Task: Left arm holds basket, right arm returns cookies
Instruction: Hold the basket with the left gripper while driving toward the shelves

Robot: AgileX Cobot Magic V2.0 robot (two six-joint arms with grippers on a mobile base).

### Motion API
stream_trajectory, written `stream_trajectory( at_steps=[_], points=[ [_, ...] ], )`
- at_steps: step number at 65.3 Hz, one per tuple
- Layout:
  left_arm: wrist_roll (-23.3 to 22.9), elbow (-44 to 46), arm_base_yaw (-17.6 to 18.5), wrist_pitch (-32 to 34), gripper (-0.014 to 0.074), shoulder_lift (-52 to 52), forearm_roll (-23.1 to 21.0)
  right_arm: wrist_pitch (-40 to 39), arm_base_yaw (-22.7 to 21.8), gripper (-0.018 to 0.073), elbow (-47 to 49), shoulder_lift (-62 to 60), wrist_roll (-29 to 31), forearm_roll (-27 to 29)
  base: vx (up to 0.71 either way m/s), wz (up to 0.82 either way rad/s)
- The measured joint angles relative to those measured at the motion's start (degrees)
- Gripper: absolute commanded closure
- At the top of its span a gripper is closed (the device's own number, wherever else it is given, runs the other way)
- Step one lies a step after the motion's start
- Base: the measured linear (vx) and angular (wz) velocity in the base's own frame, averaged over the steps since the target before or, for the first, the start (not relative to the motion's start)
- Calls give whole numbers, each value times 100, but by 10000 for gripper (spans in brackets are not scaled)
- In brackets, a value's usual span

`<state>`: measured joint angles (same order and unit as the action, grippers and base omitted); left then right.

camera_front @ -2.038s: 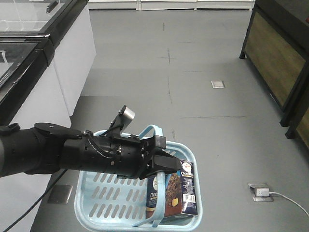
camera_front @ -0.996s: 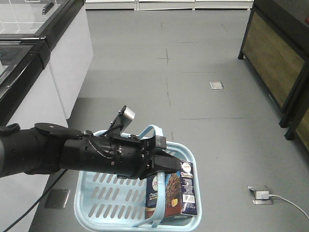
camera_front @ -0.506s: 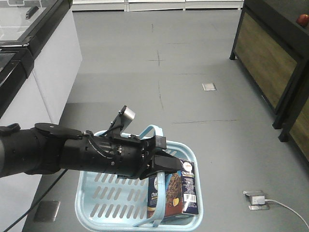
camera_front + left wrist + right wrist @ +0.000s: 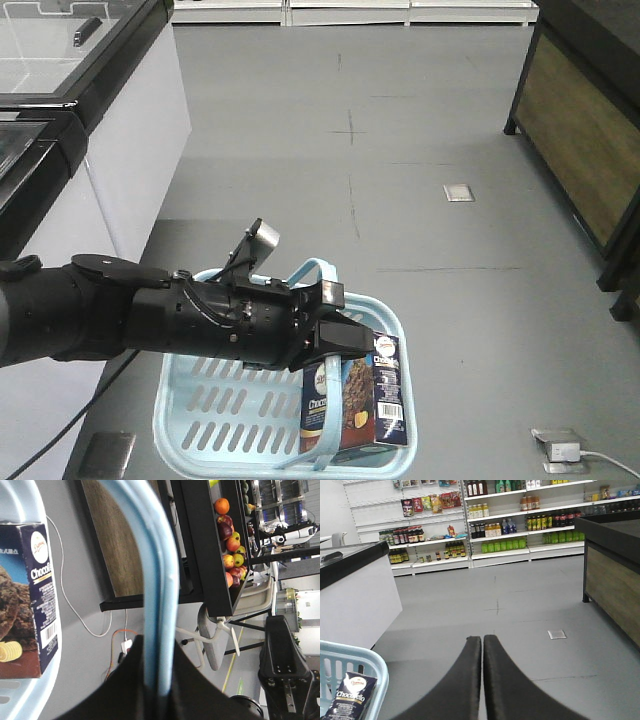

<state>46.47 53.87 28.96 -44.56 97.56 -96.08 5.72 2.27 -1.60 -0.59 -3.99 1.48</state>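
The wired black left arm (image 4: 150, 320) spans the lower left of the front view to mid-frame. Its left tool (image 4: 159, 675) is clamped on a thin loop handle (image 4: 161, 580) of the light blue slotted plastic basket (image 4: 175, 430), evidently so that the basket hangs open-topped and reachable from above. The dark navy and brown cardboard cookie box (image 4: 355, 395) stands upright in the basket's lower-right corner, close against the wall and beneath the left tool. The right tool (image 4: 482, 640), at lower centre of its wrist view, has its fingers pressed together on nothing, judged to be parked clear of the basket ahead of the pick.
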Motion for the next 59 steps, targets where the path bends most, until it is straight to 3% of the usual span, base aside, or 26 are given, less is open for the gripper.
stream_trajectory(
  at_steps=[59],
  points=[
    [0, 0, 0, 0, 603, 0, 0, 0, 0, 567, 0, 0, 0, 0, 24, 0]
  ],
)
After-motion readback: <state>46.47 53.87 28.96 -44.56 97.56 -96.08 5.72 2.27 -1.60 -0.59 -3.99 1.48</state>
